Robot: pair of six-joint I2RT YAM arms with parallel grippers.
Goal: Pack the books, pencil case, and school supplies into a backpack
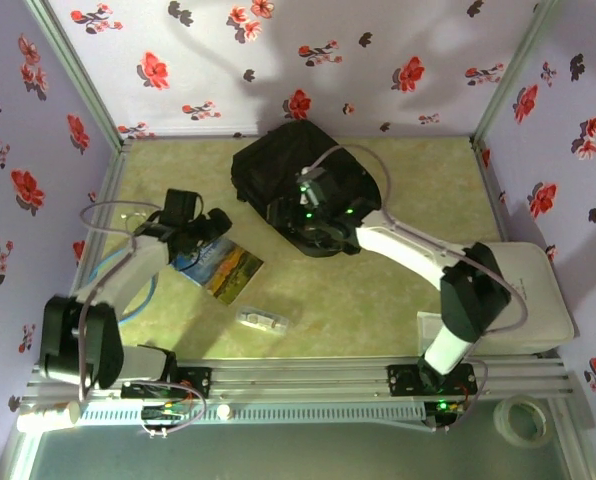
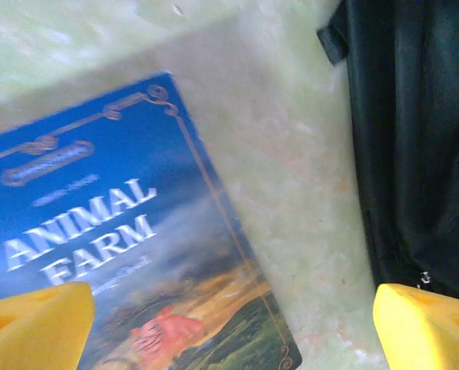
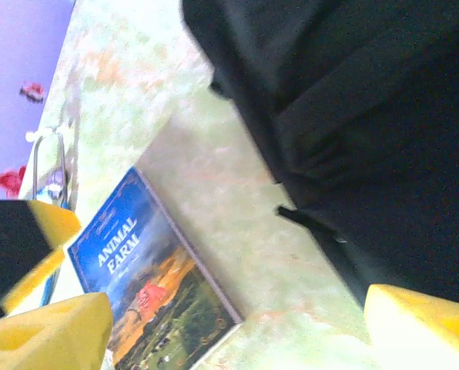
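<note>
The left jaws stand wide apart and empty above the table (image 2: 291,154). The blue book (image 2: 122,254) lies flat under one finger, and the black backpack (image 2: 422,139) is by the other. The right jaws, also apart and empty, hang at the backpack's edge. The pencil case (image 1: 264,320) lies in front of both pairs, near the book's corner.

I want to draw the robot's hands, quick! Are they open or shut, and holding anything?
Left gripper: open, holding nothing.
Right gripper: open, holding nothing.
</note>
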